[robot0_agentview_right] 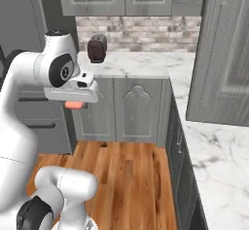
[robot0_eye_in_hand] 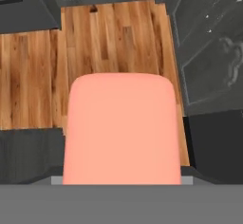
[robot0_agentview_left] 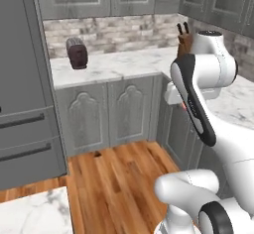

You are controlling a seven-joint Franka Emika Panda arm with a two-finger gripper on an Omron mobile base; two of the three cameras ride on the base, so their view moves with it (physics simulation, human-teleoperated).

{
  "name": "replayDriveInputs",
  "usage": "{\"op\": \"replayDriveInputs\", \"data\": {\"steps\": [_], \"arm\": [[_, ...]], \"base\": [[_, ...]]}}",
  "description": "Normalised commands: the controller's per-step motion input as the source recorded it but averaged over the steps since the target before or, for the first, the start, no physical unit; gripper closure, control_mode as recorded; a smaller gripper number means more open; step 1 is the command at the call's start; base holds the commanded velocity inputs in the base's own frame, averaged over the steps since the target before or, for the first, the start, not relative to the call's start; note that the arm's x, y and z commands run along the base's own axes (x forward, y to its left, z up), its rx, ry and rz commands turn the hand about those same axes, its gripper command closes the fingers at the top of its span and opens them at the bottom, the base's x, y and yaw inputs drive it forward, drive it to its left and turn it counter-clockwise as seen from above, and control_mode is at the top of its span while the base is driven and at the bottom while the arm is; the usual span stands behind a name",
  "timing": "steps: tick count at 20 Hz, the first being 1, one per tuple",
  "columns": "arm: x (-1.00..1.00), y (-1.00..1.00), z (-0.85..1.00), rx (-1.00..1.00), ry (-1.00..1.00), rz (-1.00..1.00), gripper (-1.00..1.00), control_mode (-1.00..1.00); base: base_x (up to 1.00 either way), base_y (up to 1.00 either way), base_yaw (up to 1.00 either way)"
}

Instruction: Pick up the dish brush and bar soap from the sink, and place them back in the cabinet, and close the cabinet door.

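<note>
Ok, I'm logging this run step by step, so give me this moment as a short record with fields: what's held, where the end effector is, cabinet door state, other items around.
held: bar soap, orange-red, clamped in the end effector
end effector position: in the air above the wooden floor, off the counter
cabinet door: swung open, near the right edge of the right base view
counter: marble, with a dark toaster and a knife block
dish brush: cannot tell
</note>
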Motion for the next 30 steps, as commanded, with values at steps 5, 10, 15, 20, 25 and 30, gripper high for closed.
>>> {"op": "replayDriveInputs", "data": {"steps": [5, 10, 15, 20, 25, 30], "arm": [[0.00, 0.00, 0.00, 0.00, 0.00, 0.00, 1.00, 1.00], [0.00, 0.00, 0.00, 0.00, 0.00, 0.00, 1.00, 1.00], [0.00, 0.00, 0.00, 0.00, 0.00, 0.00, 1.00, 1.00], [0.00, 0.00, 0.00, 0.00, 0.00, 0.00, 1.00, 1.00], [0.00, 0.00, 0.00, 0.00, 0.00, 0.00, 1.00, 1.00], [0.00, 0.00, 0.00, 0.00, 0.00, 0.00, 1.00, 1.00]], "base": [[0.70, 0.00, -0.01], [0.73, 0.00, -0.06], [0.64, -0.01, -0.14], [0.39, -0.18, -0.37], [0.26, -0.34, -0.49], [0.26, -0.26, -0.58]]}}
